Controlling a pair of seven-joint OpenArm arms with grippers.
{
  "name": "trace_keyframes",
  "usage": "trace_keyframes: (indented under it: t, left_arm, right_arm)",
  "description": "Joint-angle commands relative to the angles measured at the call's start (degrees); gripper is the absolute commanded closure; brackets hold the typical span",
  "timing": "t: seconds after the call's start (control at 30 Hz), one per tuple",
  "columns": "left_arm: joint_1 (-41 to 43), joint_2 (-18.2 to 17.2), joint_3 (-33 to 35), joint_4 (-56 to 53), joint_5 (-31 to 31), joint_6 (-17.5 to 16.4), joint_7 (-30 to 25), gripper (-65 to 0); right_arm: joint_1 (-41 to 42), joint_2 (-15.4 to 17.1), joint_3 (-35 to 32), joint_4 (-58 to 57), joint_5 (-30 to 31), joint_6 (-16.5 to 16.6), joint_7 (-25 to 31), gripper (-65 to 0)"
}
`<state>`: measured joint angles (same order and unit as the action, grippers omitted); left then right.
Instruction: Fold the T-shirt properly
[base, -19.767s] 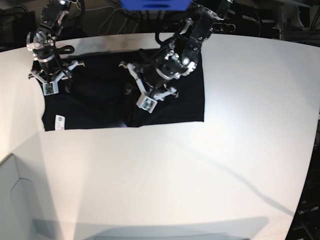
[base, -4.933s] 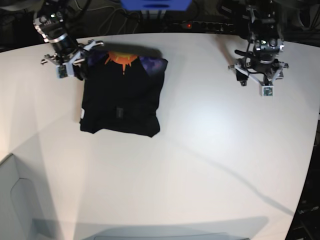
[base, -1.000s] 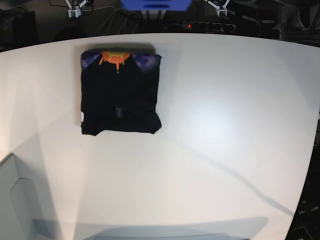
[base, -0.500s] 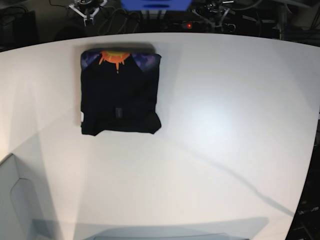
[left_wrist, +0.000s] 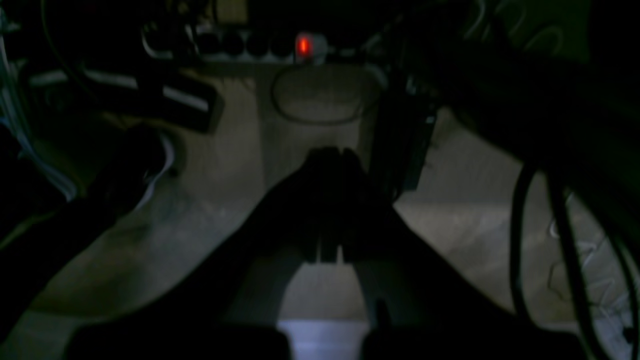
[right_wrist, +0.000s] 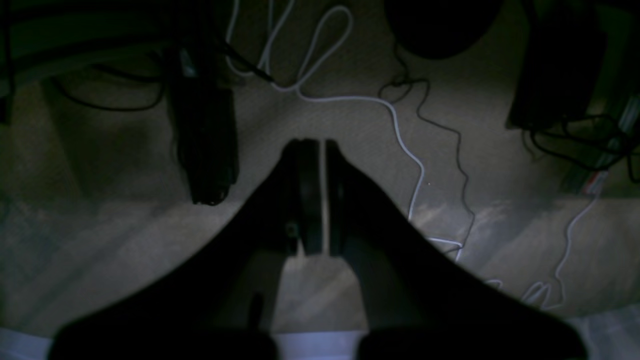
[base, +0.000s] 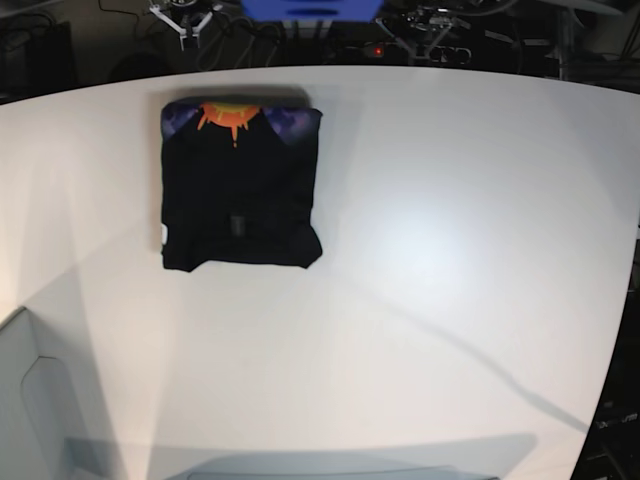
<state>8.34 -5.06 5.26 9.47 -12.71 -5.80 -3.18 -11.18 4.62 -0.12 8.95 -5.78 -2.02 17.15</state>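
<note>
The left gripper (left_wrist: 330, 155) has its jaws pressed together on nothing, and its wrist view shows only a dim floor, a power strip (left_wrist: 260, 45) with a red light and loose cables. The right gripper (right_wrist: 315, 145) is likewise closed and empty, hanging over floor crossed by a white cable (right_wrist: 395, 125). In the base view both sit beyond the far edge of the table (base: 420, 300), well apart from the cloth. The T-shirt (base: 240, 185) lies on the table's far left part as a compact, roughly square bundle, the orange sunburst print (base: 230, 114) along its far edge and a sliver of white label at its left edge. Judging by this, the folding looks finished; nothing obvious remains beyond perhaps tidying the slightly uneven near corner.
</note>
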Motion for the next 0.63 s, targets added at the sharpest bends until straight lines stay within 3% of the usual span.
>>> trace_keyframes:
  t: [0.0,0.6]
  left_arm:
    - [0.5,-0.4,0.1,0.0,0.1,-0.1,0.0,0.0]
    - [-0.6,-0.3,0.2,0.0,0.2,-0.1,0.1,0.0]
  right_arm:
    - [-0.5,0.3,0.2,0.0,0.0,-0.7,0.2,0.0]
    - [-0.7,0.3,0.1,0.0,0.0,-0.6,0.2,0.0]
